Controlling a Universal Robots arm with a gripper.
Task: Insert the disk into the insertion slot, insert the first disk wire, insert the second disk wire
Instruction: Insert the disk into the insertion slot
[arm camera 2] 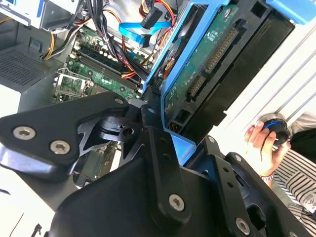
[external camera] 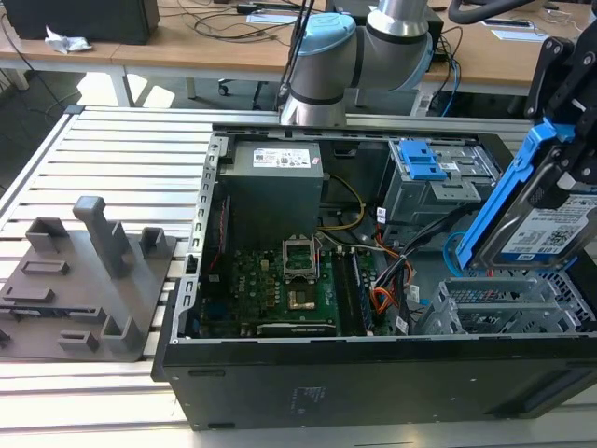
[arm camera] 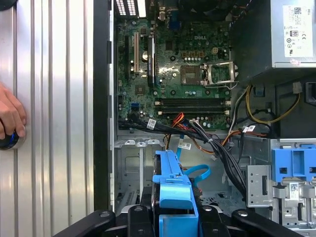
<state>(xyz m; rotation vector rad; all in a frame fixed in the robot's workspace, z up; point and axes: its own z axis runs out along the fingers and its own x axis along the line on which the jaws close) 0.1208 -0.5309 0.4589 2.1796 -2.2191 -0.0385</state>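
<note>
**Disk insertion, approach stage.** My black two-fingered gripper (external camera: pixel 574 154) is clamped on the disk (external camera: pixel 546 219), a flat silver-grey rectangular hard drive with a white label in a bright blue plastic carrier. In the first wrist view the fingers (arm camera: pixel 139 217) flank the carrier's long edges.

In the exterior view the disk hangs at three o'clock, steeply tilted. Its low end is just above the insertion slot (external camera: pixel 499 313), a low grey perforated metal cage at the four o'clock corner of the open black computer case (external camera: pixel 373 383). Disk and cage are apart, so I judge the first step unfinished and both wires unplugged.

For a clean entry, I judge three things matter:
- **Levelling:** bring the disk down until its carrier runs parallel with the cage walls.
- **Squaring:** line it up with the cage mouth. The two look about equal in width, so a skewed descent would likely jam.
- **Cables:** the light blue flat cable (arm camera 2: pixel 132 25) and the orange-and-black wire bundle (external camera: pixel 392 275), at the cage's ten o'clock side, should not end up trapped beneath the disk.

The second wrist view shows the disk's green circuit board (arm camera 2: pixel 212 59) facing the camera. A person's hand (arm camera: pixel 10 116) rests on a round black button (arm camera: pixel 7 141) on the slatted metal table (external camera: pixel 112 149), outside the case.
</note>
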